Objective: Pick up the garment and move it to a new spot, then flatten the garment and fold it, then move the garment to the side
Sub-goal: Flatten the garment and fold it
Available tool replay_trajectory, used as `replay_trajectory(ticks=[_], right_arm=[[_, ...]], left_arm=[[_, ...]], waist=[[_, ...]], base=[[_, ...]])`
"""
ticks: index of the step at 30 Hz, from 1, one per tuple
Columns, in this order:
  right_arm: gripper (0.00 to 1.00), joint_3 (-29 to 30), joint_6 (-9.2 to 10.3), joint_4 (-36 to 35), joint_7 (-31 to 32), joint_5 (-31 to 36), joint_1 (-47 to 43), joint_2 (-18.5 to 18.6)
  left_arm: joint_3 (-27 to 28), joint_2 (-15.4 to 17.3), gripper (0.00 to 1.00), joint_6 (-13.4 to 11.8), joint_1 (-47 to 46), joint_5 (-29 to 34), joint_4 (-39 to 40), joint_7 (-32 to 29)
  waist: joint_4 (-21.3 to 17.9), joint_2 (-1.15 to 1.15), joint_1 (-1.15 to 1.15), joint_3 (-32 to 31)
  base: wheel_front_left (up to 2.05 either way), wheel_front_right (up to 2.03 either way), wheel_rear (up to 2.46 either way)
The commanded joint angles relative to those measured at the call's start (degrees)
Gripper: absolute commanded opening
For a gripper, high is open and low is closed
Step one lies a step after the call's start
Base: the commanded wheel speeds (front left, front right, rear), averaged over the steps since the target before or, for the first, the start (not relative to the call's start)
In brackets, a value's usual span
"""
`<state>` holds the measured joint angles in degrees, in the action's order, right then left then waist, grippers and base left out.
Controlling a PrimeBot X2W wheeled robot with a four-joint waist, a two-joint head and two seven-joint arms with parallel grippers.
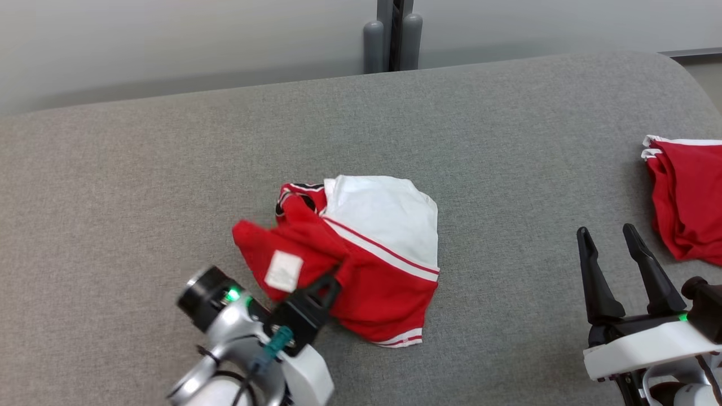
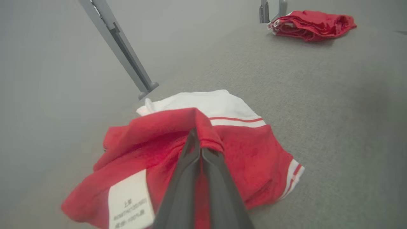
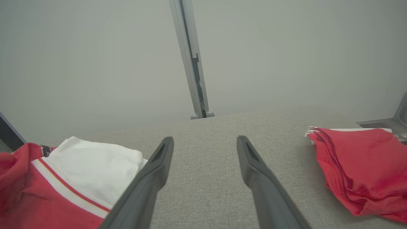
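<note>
Garment [image 1: 366, 254]: red and white, crumpled mid-frame on the grey table [image 1: 141, 186].
Left fingers [image 2: 187, 178]: together, pinching a raised red fold at the heap's lower-left edge.
Right fingers [image 3: 257, 178]: apart and empty, at lower right.
Handling: likely light, soft and floppy; expect it to drape and drag.
Hold: you'd do better at a hem or corner than the bunched middle.
Folded pile [image 1: 688, 197]: right edge; keep clear.
</note>
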<state>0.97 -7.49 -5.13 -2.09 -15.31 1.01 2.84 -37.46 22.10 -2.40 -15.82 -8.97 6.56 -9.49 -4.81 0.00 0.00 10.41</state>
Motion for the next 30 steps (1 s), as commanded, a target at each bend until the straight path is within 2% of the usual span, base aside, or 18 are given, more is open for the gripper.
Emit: replay_trajectory(ticks=[1, 5, 9, 10, 11, 12, 13, 21, 30], right_arm=[[1.00, -0.21, -0.01, 0.16, -0.39, -0.31, 0.95, 0.22], [1.00, -0.58, -0.01, 0.73, -0.14, -0.45, 1.45, 0.22], [1.00, -0.94, -0.01, 1.02, -0.08, -0.75, 1.92, 0.21], [1.00, -0.90, -0.01, 1.11, -0.15, -0.82, 1.91, 0.22], [1.00, -0.82, -0.01, 1.20, -0.24, -0.81, 1.84, 0.21], [1.00, -0.71, -0.01, 1.25, -0.33, -0.80, 1.72, 0.21], [1.00, -0.47, -0.01, 1.30, -0.43, -0.88, 1.57, 0.22], [1.00, -0.27, -0.01, 1.45, -0.29, -0.83, 1.13, 0.22], [1.00, 0.63, -0.01, 0.89, 0.63, 0.27, 0.03, 0.23]], left_arm=[[-1.44, -1.67, 0.00, 0.83, 0.16, -0.71, -2.50, 1.14], [-4.03, -5.88, 0.00, 2.37, -0.49, -2.11, -9.54, 3.79], [-4.52, -8.47, 0.00, 3.06, -1.28, -3.71, -15.88, 6.39], [-4.31, -8.97, 0.03, 2.87, -1.38, -4.04, -17.00, 7.01], [-4.02, -9.31, 0.29, 2.76, -1.31, -4.50, -17.78, 7.53], [-3.70, -9.39, 0.81, 2.56, -1.34, -4.65, -18.17, 8.23], [-3.47, -9.35, 1.00, 2.41, -1.34, -4.85, -18.49, 8.69], [-0.84, -7.45, 1.00, 0.50, 0.64, -6.38, -15.09, 11.11], [3.20, -3.67, 1.00, -2.77, 5.01, -8.67, -4.56, 10.73]], waist=[[-0.15, 0.00, 0.00, 0.24], [-0.49, 0.00, 0.00, 0.44], [-0.95, 0.00, 0.00, 0.59], [-0.96, 0.00, 0.00, 0.61], [-0.89, 0.00, 0.00, 0.61], [-0.76, 0.00, 0.00, 0.65], [-0.53, 0.00, 0.00, 0.65], [1.22, 0.00, 0.00, 0.05], [4.56, 0.00, 0.00, -1.32]], base=[[0.00, 0.00, 0.00], [0.00, 0.00, 0.00], [0.00, 0.00, 0.00], [0.00, 0.00, 0.00], [0.00, 0.00, 0.00], [0.00, 0.00, 0.00], [0.00, 0.00, 0.00], [0.00, 0.00, 0.00], [0.00, 0.00, 0.00]])
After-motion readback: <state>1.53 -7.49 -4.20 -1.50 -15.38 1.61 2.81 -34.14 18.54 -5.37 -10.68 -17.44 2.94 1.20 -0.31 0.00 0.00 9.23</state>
